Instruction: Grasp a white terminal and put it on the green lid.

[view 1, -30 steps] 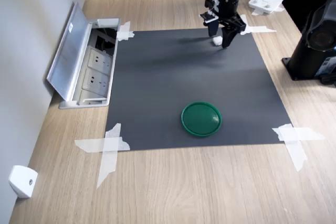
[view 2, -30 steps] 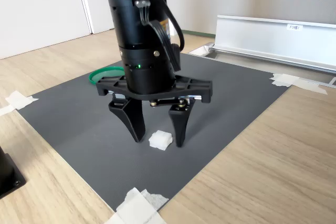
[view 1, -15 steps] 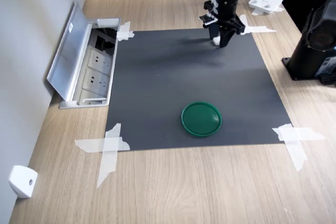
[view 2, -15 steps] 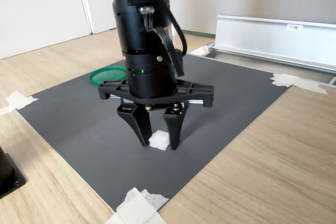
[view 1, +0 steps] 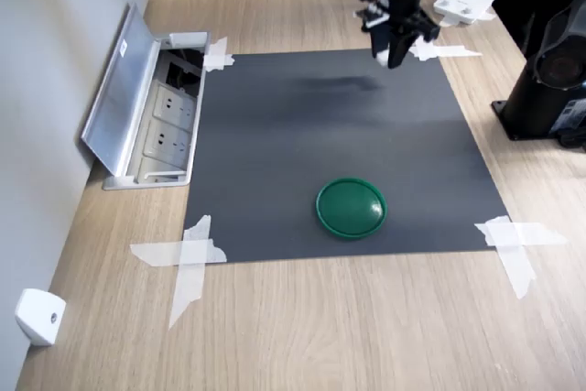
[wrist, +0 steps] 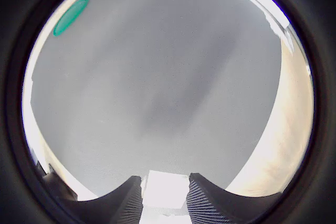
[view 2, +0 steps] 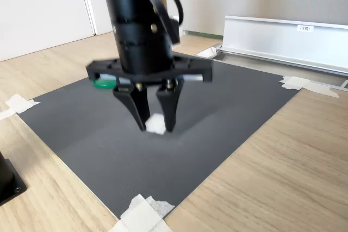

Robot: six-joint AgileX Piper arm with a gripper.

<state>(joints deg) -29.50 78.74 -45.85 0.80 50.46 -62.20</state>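
White terminal [view 2: 155, 124] sits pinched between the fingers of the gripper [view 2: 153, 125], raised off the dark mat [view 1: 330, 135] near the mat's far edge in the first exterior view. Well apart, the green lid [view 1: 351, 207] lies flat near the mat's near edge.

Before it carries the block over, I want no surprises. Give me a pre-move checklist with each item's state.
1. White block sits between the fingers of the gripper: ok.
2. Block is off the dark mat: ok, in the second exterior view.
3. Grip firm enough for travel: cannot tell.
4. Green lid lies flat and bare on top: ok.
5. Mat between gripper and lid is free of things: ok.
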